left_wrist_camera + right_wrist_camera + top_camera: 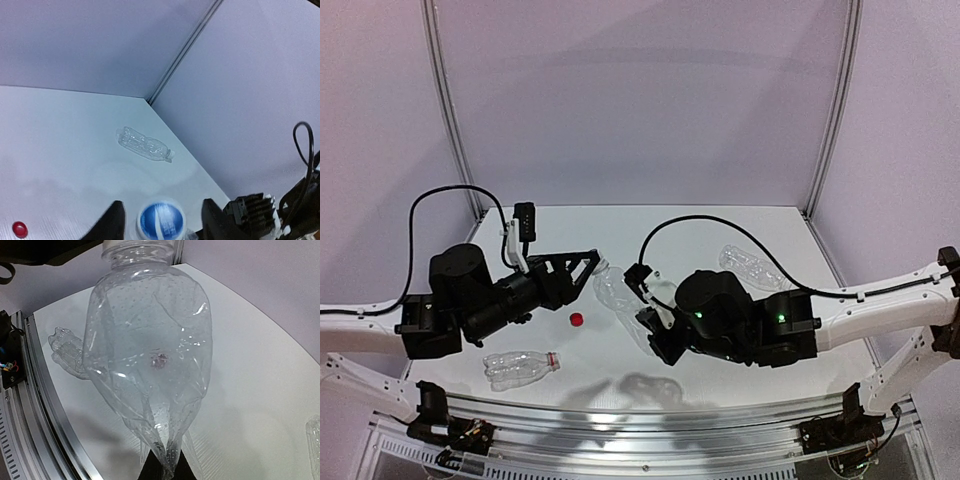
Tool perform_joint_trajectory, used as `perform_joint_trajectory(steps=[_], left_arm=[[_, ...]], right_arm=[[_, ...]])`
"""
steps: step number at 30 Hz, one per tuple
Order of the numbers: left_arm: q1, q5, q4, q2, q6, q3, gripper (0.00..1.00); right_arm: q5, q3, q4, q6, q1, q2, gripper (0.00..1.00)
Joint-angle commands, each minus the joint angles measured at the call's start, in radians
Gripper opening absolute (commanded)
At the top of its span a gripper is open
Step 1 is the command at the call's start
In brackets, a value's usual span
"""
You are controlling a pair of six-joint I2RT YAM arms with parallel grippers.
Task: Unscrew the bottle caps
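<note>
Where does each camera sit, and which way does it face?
Top external: high behind the bases, looking down at the table; left arm and right arm show.
Left wrist: on the left arm, looking past the left fingers at a blue-and-white cap.
Right wrist: on the right arm, looking up the crushed bottle the right fingers pinch.
Shared: top and left wrist both show the red cap.
</note>
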State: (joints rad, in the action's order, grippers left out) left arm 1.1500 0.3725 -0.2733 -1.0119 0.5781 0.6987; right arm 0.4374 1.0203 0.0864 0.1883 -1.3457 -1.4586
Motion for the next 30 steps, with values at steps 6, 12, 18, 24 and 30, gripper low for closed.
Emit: perform_joint_trajectory(steps=[6, 12, 18, 24, 30], left_arm=[[-0.006, -0.152, 0.06, 0.183, -0.178, -0.006, 0.95], [-0.078, -0.418, 0.207, 0.245, -0.309, 0.057, 0.92], [-0.118, -0.672, 0.209, 0.237, -0.342, 0.073, 0.83], [-0.115, -0.763, 0.175, 0.213, -0.342, 0.076, 0.7], [-0.109, -0.772, 0.17, 0.225, -0.347, 0.072, 0.66]], right_arm=[[-0.014, 0.009, 0.005, 0.022, 0.002, 0.047, 0.0], [-0.355, -0.074, -0.125, -0.037, 0.001, 0.137, 0.0], [-0.544, -0.107, -0.175, -0.054, 0.001, 0.174, 0.0], [-0.574, -0.1, -0.173, -0.055, 0.0, 0.164, 0.0], [-0.575, -0.097, -0.171, -0.055, 0.001, 0.161, 0.0]])
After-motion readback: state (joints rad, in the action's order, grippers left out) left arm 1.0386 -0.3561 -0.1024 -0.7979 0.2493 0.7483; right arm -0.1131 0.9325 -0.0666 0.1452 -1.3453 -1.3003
